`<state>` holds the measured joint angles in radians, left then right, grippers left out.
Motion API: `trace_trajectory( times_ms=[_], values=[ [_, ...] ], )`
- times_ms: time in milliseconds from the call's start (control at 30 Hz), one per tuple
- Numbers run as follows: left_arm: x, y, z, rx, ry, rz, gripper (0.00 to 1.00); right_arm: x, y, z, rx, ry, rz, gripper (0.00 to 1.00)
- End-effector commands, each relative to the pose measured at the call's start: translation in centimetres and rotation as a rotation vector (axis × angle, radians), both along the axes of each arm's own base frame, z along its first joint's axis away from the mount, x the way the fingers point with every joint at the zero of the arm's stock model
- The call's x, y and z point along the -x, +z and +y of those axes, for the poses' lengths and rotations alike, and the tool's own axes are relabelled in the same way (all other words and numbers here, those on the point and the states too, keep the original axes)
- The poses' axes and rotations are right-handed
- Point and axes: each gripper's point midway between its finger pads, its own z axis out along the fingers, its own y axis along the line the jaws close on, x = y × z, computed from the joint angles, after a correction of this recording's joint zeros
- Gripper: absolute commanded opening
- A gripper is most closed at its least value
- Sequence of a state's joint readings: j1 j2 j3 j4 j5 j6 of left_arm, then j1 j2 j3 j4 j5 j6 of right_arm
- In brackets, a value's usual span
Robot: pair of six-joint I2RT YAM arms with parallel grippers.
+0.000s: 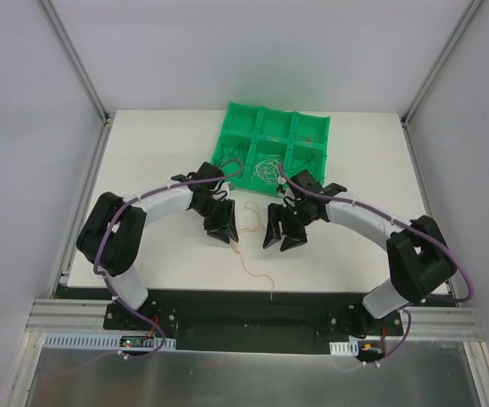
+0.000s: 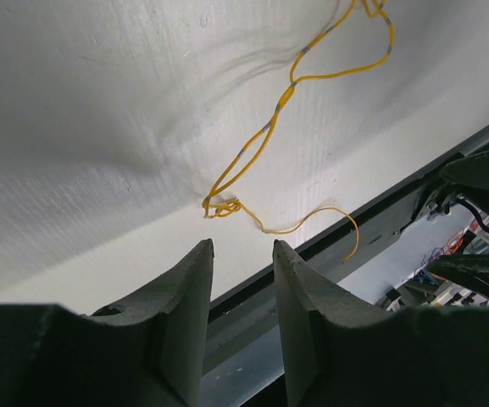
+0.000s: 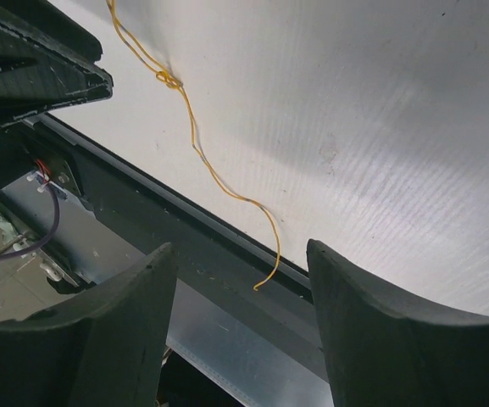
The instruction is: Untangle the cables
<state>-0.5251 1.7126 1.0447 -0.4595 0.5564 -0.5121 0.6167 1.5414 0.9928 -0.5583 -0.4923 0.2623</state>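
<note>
A thin orange cable (image 1: 246,270) lies loose on the white table in front of both grippers, its end hanging over the near edge. In the left wrist view the orange cable (image 2: 288,91) has a small knot (image 2: 219,206) just beyond my fingertips. My left gripper (image 2: 242,246) hangs above the middle of the table, jaws a narrow gap apart, nothing between them. My right gripper (image 3: 240,250) is wide open and empty, with the orange cable's free end (image 3: 258,285) beyond its jaws. More curly cables (image 1: 265,170), whitish, lie tangled in the green tray (image 1: 227,136).
The green tray has several compartments and sits at the table's far middle. The two grippers (image 1: 223,227) (image 1: 282,233) hang close together, side by side. A black rail (image 3: 142,212) runs along the table's near edge, with metal framing below it.
</note>
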Motion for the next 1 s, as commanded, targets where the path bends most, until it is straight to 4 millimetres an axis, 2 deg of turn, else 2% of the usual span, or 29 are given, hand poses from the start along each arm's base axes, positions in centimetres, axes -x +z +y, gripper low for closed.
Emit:
trace_trajectory(
  times_ms=[0, 100, 333, 500, 600, 700, 833, 967],
  values=[
    [0.0, -0.4, -0.3, -0.005, -0.047, -0.019, 0.33, -1.1, 0.9, 1.1, -0.039, -0.003, 0.004, 0.65],
    [-0.1, -1.2, -0.5, -0.01, -0.054, 0.002, 0.28, -1.7, 0.9, 1.3, -0.045, -0.003, 0.006, 0.65],
    [0.0, -2.3, -0.5, -0.021, -0.064, 0.035, 0.25, -2.1, 0.5, 1.5, -0.037, 0.004, 0.023, 0.64],
    [-0.4, -2.0, -0.8, -0.009, -0.075, 0.011, 0.01, -2.2, 0.4, 1.8, -0.039, 0.009, 0.034, 0.64],
    [-0.5, -0.3, -1.2, 0.038, -0.095, -0.033, 0.0, -2.8, 1.0, 2.1, -0.051, 0.021, 0.009, 0.65],
    [-0.5, 3.1, -2.3, 0.155, -0.12, -0.092, 0.0, -3.7, 2.2, 2.7, -0.069, 0.033, -0.056, 0.64],
    [-0.1, 8.4, -4.2, 0.353, -0.153, -0.141, 0.0, -4.8, 5.0, 4.0, -0.157, 0.027, -0.209, 0.64],
    [0.0, 12.2, -5.1, 0.467, -0.174, -0.2, 0.0, -5.5, 6.7, 3.6, -0.155, -0.019, -0.34, 0.63]
  ],
)
